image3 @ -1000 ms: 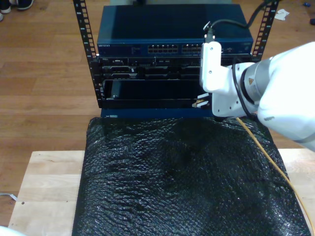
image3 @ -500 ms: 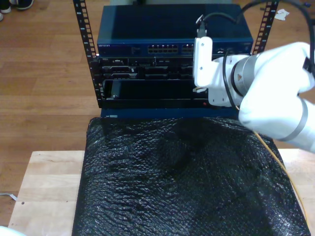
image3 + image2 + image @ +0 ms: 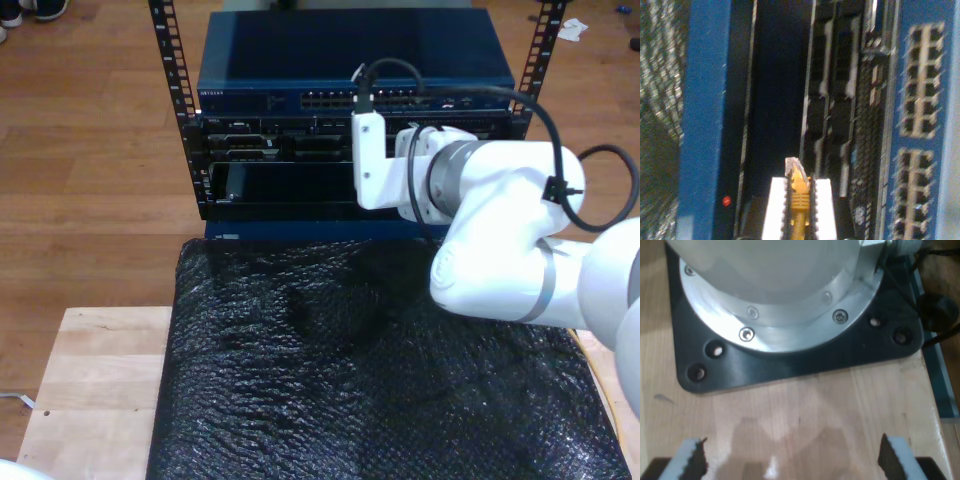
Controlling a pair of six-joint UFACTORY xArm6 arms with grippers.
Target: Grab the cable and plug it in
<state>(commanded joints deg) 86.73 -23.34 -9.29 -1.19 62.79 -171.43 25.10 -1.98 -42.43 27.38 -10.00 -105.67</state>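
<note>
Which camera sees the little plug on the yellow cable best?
The second wrist view: the cable's clear plug sits between my second gripper's pads, pointing at the rack. In the exterior view the arm hides it. The first wrist view looks at a wooden tabletop.

You are getting even, moderate light in the exterior view; the black bubble wrap [image 3: 380,380] is throwing small specular glints and the rack [image 3: 350,110] interior is reading dark. The first wrist view is coming through soft, with the metal flange [image 3: 785,315] glaring pale and faint shadows lying on the desk [image 3: 805,415]. The second wrist view is running dim and blurred, edges smearing.
</note>
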